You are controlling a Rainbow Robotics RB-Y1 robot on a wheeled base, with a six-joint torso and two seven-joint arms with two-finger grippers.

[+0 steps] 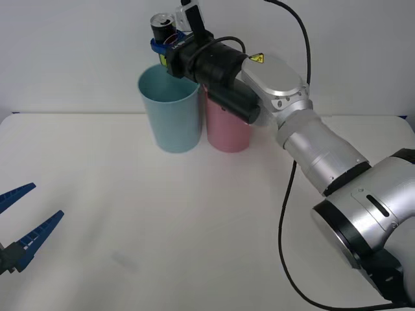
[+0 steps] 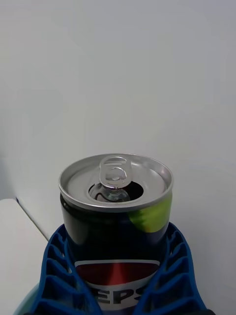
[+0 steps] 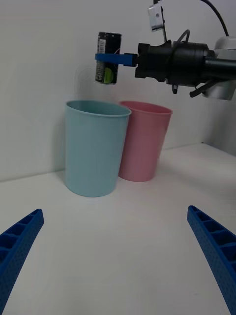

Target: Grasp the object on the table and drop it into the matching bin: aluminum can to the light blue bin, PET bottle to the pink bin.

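My right gripper [image 1: 167,44] carries the small dark aluminium drink can [image 1: 161,28], upright, above the tall pale blue plastic cup [image 1: 170,116].

My fingers clamp the can's sides; the cup mouth lies straight below, the pink plastic cup [image 1: 227,133] just beside it. My left gripper [image 1: 29,223] waits spread, low over the white table [image 1: 194,227].

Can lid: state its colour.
Shiny silver lid, clearest in the right wrist view.
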